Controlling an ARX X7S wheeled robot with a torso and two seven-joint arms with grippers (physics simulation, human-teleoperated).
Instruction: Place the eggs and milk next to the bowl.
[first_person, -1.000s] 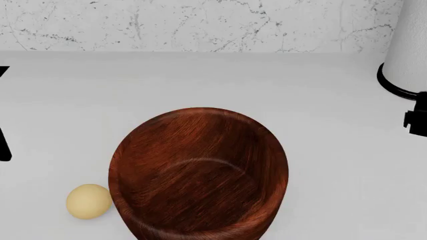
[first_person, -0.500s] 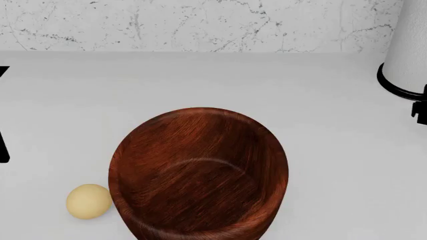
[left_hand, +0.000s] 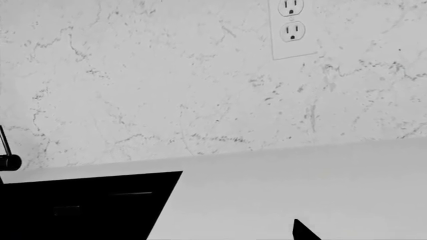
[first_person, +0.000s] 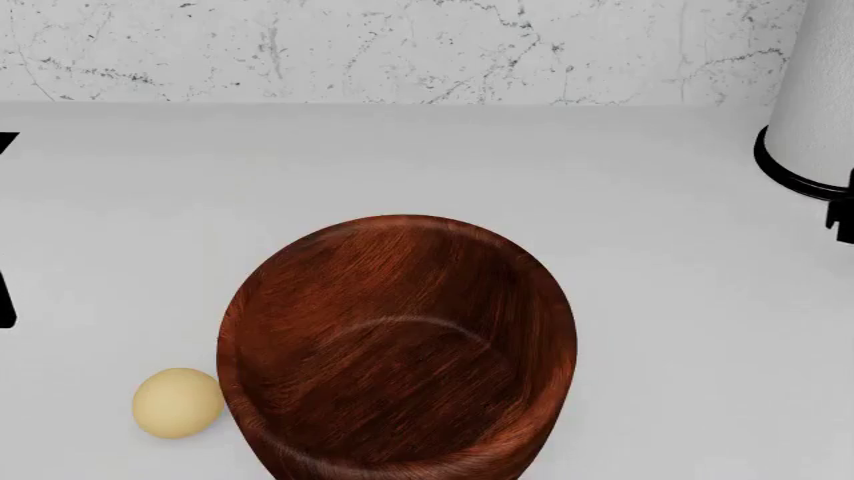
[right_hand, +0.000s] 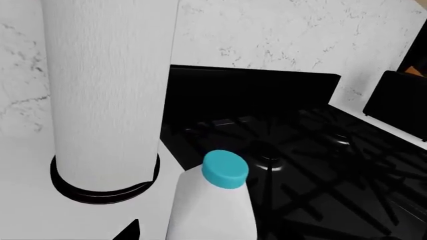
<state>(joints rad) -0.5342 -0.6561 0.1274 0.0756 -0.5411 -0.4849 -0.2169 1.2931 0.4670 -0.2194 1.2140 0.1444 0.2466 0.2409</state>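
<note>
The reddish-brown wooden bowl (first_person: 400, 350) stands on the white counter, low in the middle of the head view. A pale yellow egg (first_person: 178, 402) lies close against its left side. The milk (right_hand: 213, 210), a white bottle with a teal cap (right_hand: 225, 169), shows only in the right wrist view, upright and very near. My right gripper (right_hand: 213, 236) is open, with one dark fingertip (right_hand: 130, 231) beside the bottle and the other hidden. In the head view only a black sliver of the right gripper (first_person: 845, 215) shows at the right edge. My left gripper (left_hand: 213, 236) is open and holds nothing, one fingertip (left_hand: 303, 232) showing.
A tall white cylinder with a black base ring (right_hand: 107, 90) stands just beyond the milk, at the far right of the head view (first_person: 814, 100). A black stove (right_hand: 320, 165) lies beside the milk. A marble wall with an outlet (left_hand: 290, 25) backs the counter. A black surface (left_hand: 80, 205) lies near my left gripper.
My right gripper has slid further right, almost out of the head view. The black part of the left arm at the left edge has drawn back slightly. Bowl and egg are still.
</note>
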